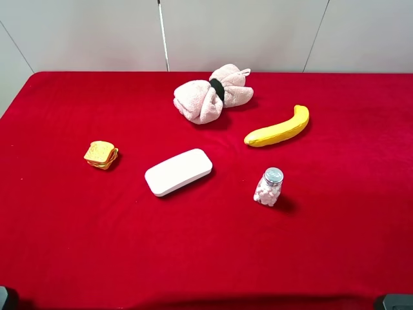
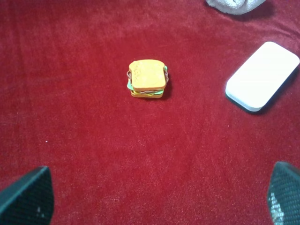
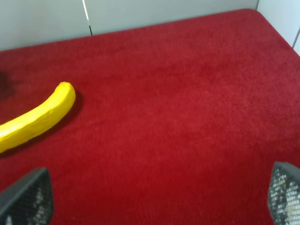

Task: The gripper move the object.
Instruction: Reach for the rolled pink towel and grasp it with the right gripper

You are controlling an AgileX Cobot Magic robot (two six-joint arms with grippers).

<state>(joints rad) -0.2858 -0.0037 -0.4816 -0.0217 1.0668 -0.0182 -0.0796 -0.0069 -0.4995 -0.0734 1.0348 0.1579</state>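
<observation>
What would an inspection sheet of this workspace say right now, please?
Surface: red cloth, flat, covering the table.
Job's things: pink towel, cinched by a black band, at the far side, nothing touching it.
Clutter: banana, white case, toy sandwich, small jar upright; all apart from one another.
Grippers: left pincer open, facing the toy sandwich; right pincer open, with the banana's tip in its view; both hold nothing.
Cables: nothing seen.
Surroundings: pale wall panels behind the table.
</observation>
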